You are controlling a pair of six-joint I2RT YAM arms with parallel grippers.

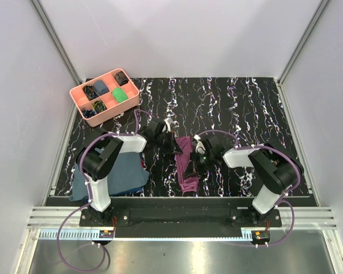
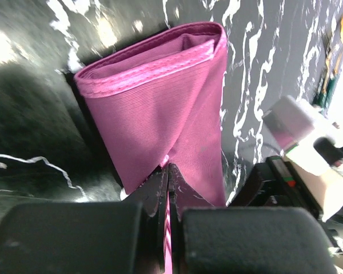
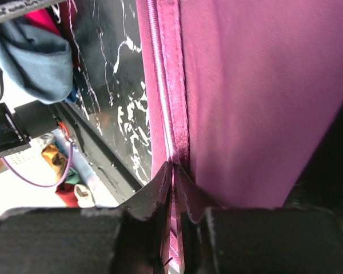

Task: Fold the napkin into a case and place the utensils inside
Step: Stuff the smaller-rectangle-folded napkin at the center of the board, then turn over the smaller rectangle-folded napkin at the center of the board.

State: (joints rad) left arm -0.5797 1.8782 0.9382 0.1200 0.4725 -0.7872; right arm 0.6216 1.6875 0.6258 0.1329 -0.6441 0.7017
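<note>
**Fold Stage: Napkin Pinched at Two Points**

Left gripper (image 2: 167, 171) fingers are pressed flat together on a thin edge of the plum-purple cloth napkin (image 2: 154, 108). The right gripper (image 3: 174, 171) is likewise pinched closed, on the napkin's stitched hem. The napkin lies folded in several layers on the black, white-veined table top (image 1: 246, 114), at the middle between the two arms.

**Hazards.** Uneven pull between the two grips is likely to drag the layers apart and undo the fold. A pinch that catches only the top layer may let the lower layers slide out.

**Surroundings.** A slate-blue cloth (image 1: 126, 171) lies near left, partly under the left arm, with a small red cloth (image 3: 46, 17) beside it. A pink plastic compartment tray (image 1: 80, 94) stands far left, well apart. The golden-orange, green-handled utensils (image 2: 331, 85) show only at the edge of the left wrist view. Both arms crowd the napkin, so one grip probably has to release before insertion.
</note>
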